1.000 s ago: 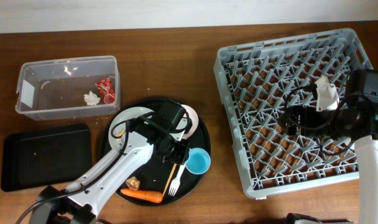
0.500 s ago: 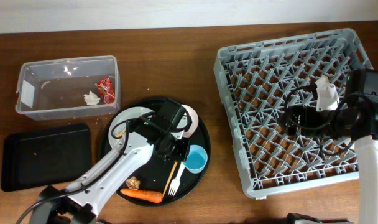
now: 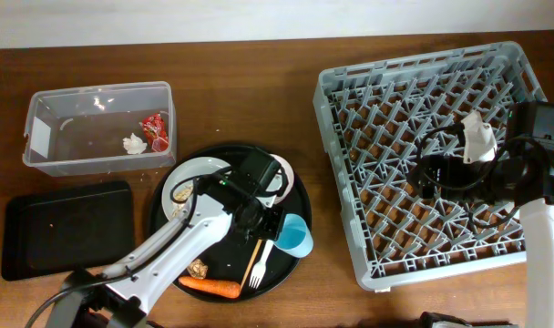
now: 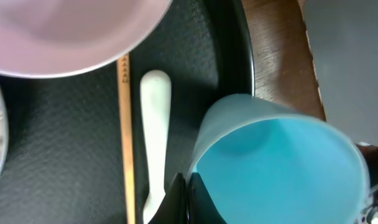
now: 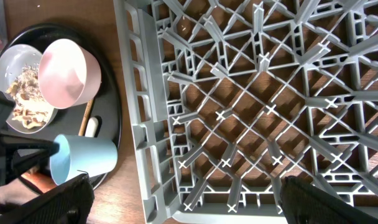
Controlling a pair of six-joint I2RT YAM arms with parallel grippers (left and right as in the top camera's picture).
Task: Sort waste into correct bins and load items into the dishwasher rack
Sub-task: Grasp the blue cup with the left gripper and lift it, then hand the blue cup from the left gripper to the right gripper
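On black tray (image 4: pixel 64 143), left fingers (image 4: pixel 178 200) pinch tipped blue cup (image 3: pixel 293 237); right fingers (image 5: pixel 319 202) gape.

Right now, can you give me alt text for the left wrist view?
Left gripper pinches the rim of the small blue cup, tipped on the black tray. A white fork and wooden chopstick lie beside it, pink bowl above.

Soft, even light falls from above; shadows are faint, and small glints sit on the clear plastic tub (image 3: pixel 76 128). Overhead is sharp. The left wrist view is close and blurred, the small blue cup (image 4: pixel 282 168) and small pink bowl (image 4: pixel 64 25) soft-edged. The dishwasher rack (image 5: pixel 142 124) shows crisp in the right wrist view
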